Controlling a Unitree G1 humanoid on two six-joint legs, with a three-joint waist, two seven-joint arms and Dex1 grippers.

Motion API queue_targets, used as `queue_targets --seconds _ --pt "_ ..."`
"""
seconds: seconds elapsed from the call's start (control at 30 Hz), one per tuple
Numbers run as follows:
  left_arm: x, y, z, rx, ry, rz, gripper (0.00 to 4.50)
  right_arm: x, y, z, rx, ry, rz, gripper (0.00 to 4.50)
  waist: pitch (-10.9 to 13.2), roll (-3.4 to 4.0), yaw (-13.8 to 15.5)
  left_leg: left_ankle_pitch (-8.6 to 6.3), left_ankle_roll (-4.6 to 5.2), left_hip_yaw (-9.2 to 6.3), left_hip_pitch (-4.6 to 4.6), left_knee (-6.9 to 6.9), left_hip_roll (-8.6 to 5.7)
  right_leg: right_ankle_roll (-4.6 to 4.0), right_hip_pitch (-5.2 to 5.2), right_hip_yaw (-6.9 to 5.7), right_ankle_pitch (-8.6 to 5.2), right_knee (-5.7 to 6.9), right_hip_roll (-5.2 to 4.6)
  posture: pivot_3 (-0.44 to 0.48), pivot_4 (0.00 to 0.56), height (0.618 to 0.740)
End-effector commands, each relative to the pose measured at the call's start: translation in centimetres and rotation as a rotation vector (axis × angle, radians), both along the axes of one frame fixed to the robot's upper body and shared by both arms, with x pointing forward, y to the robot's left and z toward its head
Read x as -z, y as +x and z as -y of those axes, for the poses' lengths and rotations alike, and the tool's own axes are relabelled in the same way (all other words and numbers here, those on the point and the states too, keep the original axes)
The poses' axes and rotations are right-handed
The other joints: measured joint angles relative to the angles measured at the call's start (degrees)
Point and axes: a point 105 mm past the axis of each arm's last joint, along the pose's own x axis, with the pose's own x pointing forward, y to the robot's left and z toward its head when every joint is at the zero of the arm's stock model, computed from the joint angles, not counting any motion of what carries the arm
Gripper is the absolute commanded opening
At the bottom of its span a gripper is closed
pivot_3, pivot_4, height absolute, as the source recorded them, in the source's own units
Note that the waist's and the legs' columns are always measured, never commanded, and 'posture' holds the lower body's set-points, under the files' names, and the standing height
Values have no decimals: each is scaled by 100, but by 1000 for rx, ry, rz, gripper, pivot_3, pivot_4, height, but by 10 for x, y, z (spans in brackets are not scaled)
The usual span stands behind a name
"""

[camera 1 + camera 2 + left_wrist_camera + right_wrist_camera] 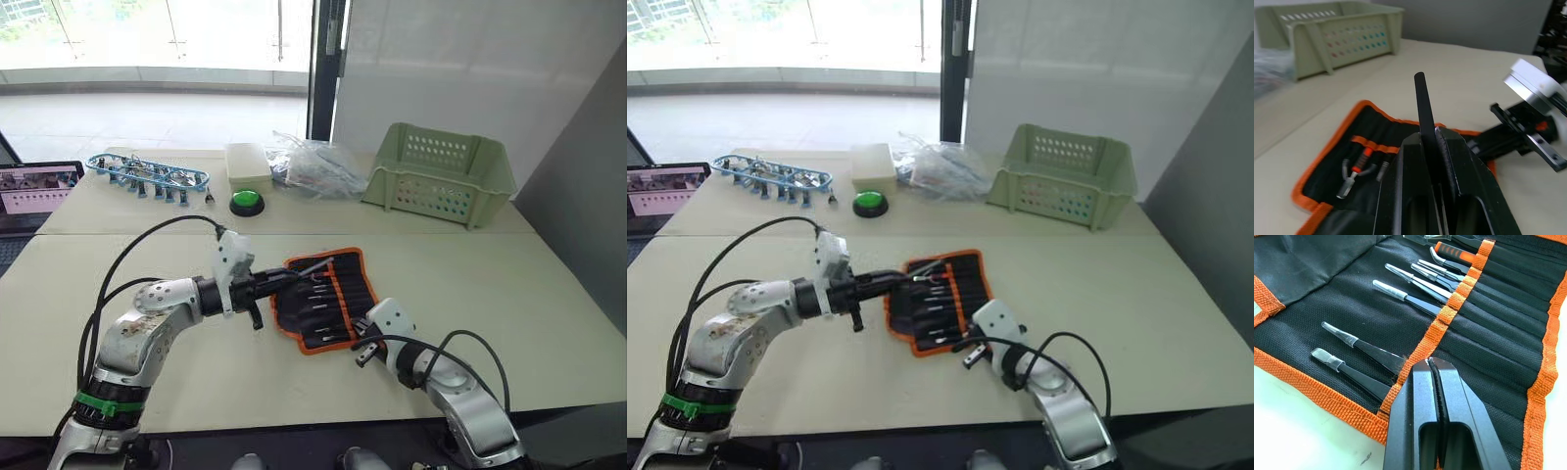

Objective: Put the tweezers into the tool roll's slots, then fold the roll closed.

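Tool roll (326,299) lies open mid-table, my left gripper (291,278) at its left edge, clamped on one black tweezer (1425,115). My right gripper (1431,366), pressed closed, sits on the roll's near end. Table (549,313) right of the roll is bare. Far side crowded: green basket (440,174), plastic bag (315,166), green button (246,202), blue clip hanger (147,174).

Woven black cloth tool roll (1488,352) showing rough orange edging; matt black tweezers (1371,352) wearing clear glossy tip caps.
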Motion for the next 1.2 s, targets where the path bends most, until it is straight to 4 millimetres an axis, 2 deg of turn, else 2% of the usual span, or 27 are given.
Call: queue_targets --seconds 0.03,0.27,0.4,0.73,0.93,1.2 --pt "9 3 7 51 115 -5 14 58 -23 9 30 -67 -241 0 1 0 1 0 0 0 0 1 -1 1 0 0 -1 0 1 0 150 725" --pt "28 12 6 50 321 13 14 57 -25 11 52 -66 -236 0 6 3 10 -2 4 -1 -6 1 -3 34 -2 1 11 1 3 0 150 725" --pt "39 16 -1 53 447 60 14 57 -26 12 62 -64 -236 0 8 6 14 -5 8 -1 -10 0 -4 37 -5 0 8 1 2 0 150 725" --pt "40 19 17 135 472 144 14 57 -26 10 62 -58 -238 0 6 3 58 -5 9 -1 -10 8 -5 38 -2 1 7 8 2 0 150 725" --pt "48 21 20 161 525 162 14 57 -26 10 65 -57 -236 0 -2 -11 62 -5 9 -1 -7 8 -4 38 -2 1 8 15 6 0 150 725" --pt "47 31 35 176 552 200 14 56 -27 9 69 -54 -237 0 -9 -21 97 -4 10 0 -5 15 -4 38 1 1 8 23 8 0 150 725"
